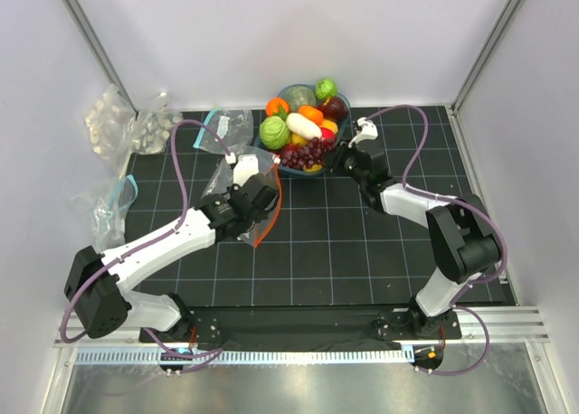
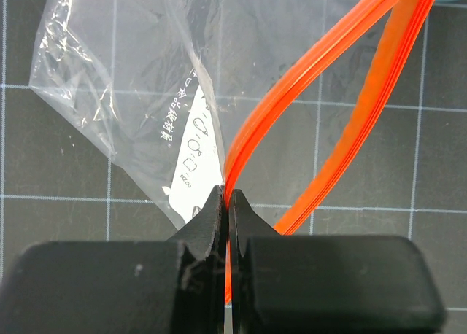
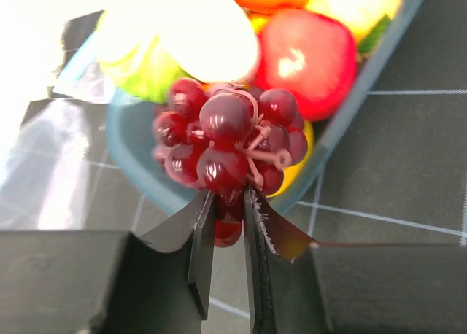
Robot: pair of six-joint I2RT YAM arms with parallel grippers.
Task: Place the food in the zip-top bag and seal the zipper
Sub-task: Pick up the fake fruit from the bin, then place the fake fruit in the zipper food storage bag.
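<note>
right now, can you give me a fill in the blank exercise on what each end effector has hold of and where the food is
1. The left end effector is shut on the ____-coloured zipper of the zip-top bag.
2. The purple bunch pinched by the right end effector is a bunch of ____.
3. The rest of the food lies in a teal ____.
4. The zipper's two halves stand apart, so the bag's mouth is ____.

Missing words: orange; grapes; bowl; open
</note>
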